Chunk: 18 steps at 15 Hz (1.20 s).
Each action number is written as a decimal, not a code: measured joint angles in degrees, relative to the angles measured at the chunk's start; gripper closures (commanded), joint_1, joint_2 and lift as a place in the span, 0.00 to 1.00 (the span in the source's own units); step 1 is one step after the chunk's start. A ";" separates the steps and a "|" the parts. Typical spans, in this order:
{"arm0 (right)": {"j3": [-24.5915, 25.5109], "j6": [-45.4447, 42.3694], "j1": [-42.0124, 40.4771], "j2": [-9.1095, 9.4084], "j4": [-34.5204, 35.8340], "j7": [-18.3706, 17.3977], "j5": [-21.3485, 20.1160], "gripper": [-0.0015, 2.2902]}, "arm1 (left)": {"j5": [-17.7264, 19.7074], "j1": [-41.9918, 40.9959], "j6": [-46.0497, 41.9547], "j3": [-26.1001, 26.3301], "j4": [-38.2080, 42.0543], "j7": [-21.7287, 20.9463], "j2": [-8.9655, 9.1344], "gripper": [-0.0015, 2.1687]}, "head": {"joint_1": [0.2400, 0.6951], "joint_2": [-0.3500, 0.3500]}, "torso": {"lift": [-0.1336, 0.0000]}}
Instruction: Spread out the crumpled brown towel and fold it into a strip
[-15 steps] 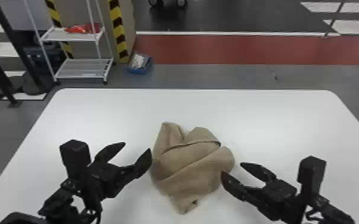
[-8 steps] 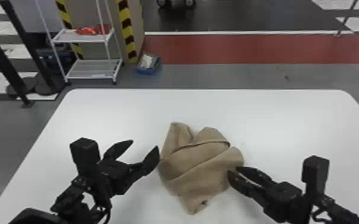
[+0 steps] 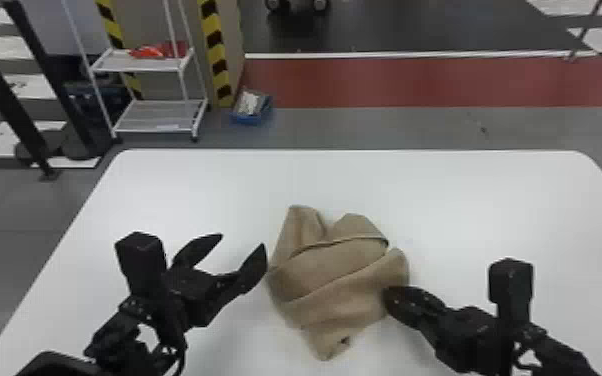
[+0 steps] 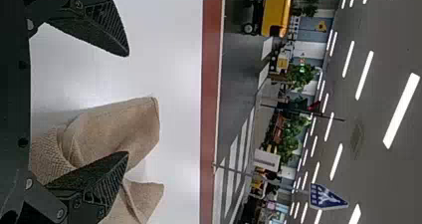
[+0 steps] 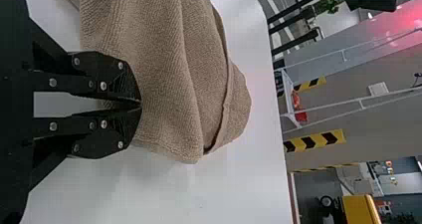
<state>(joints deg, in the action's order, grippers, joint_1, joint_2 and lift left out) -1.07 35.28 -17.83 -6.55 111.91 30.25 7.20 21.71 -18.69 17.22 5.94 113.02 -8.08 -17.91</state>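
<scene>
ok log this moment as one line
Brown towel: crumpled on white table | left pincer: open beside it | right pincer: shut at towel's right edge

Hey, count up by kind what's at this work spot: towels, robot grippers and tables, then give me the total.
Brown towel: 1
Grippers: 2, the left gripper and the right gripper
White table: 1
Total: 4

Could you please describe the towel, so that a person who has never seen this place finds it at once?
Look at the large white table before the robot. On it, between the left gripper and the right gripper, lies the towel. It is brown, soft and crumpled; both neighbours are black and rigid.
</scene>
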 measured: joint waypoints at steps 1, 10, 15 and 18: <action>-0.34 -1.06 -0.55 0.08 0.65 -1.20 -0.70 0.07 | 0.00 -0.07 -0.02 -0.07 0.06 0.00 -0.03 0.09 | 1.00 0.58 | 0.08; 0.44 -8.94 -1.75 0.13 1.40 -7.23 -1.41 0.10 | -0.26 -0.11 -0.04 0.11 0.19 -0.01 -0.04 0.09 | 1.00 0.53 | 0.08; -0.04 -7.54 0.32 0.13 -1.85 -5.23 -0.46 0.57 | -0.56 -0.49 -0.18 -0.07 0.82 -0.45 -0.08 0.09 | 1.00 0.54 | 0.08; 0.03 -7.00 -0.81 0.06 0.82 -4.85 0.46 0.74 | -0.63 -0.55 -0.21 -0.07 0.99 -0.45 -0.02 0.10 | 1.00 0.55 | 0.08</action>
<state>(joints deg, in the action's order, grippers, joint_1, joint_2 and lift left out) -1.03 28.28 -18.64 -6.49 112.74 25.40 7.66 21.08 -19.24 17.01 5.87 114.01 -8.53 -17.93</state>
